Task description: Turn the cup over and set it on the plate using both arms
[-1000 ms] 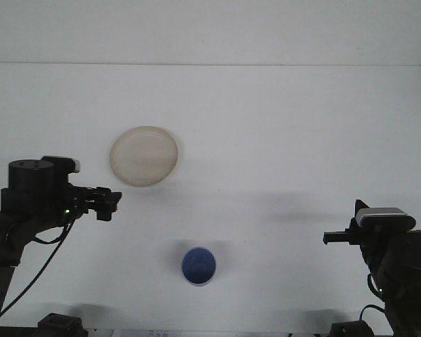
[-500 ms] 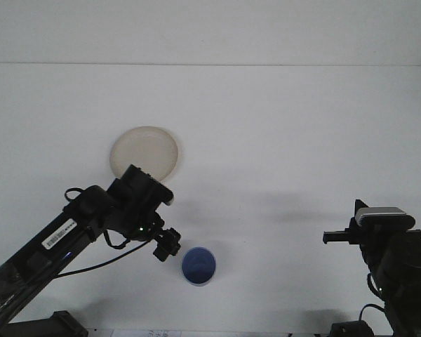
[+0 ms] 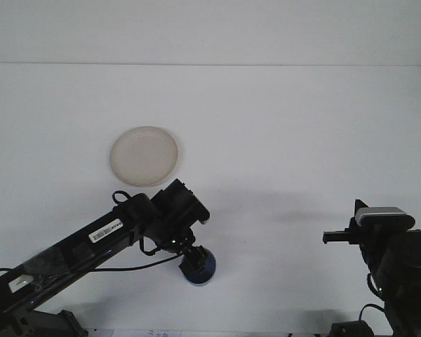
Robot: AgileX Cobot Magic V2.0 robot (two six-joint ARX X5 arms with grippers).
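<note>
The white tabletop (image 3: 288, 126) filled nearly the whole front view, meeting a pale wall along a straight line at the far side.

The left arm (image 3: 91, 239), black with a white label on its long link, reached on a diagonal from the near left corner toward the small blue round cup (image 3: 201, 269). Its wrist block sat just beyond and to the left of the cup, between the cup and the plate. The left gripper (image 3: 194, 262) was down on top of the cup, covering the left half of the rim. Jaws were hidden by the wrist and by dark-on-dark contrast; open, closed or gripping could not be told. A thin black cable looped below the arm, to the left of the cup.

The right arm (image 3: 400, 277) stood folded, well to the right of the cup, at the near right edge of the tabletop, a grey-topped module on its upper part. The right gripper (image 3: 335, 238) pointed left, toward the cup's side of the tabletop, and hung apart from everything. It was seen edge-on; jaw state could not be told.

The cream round plate (image 3: 144, 155) lay flat, farther from the robot than the cup and to its left, apart from it, nothing on it.

The cup rested on the tabletop near the front edge, casting a faint shadow; whether its mouth faced up or down could not be seen under the gripper.
</note>
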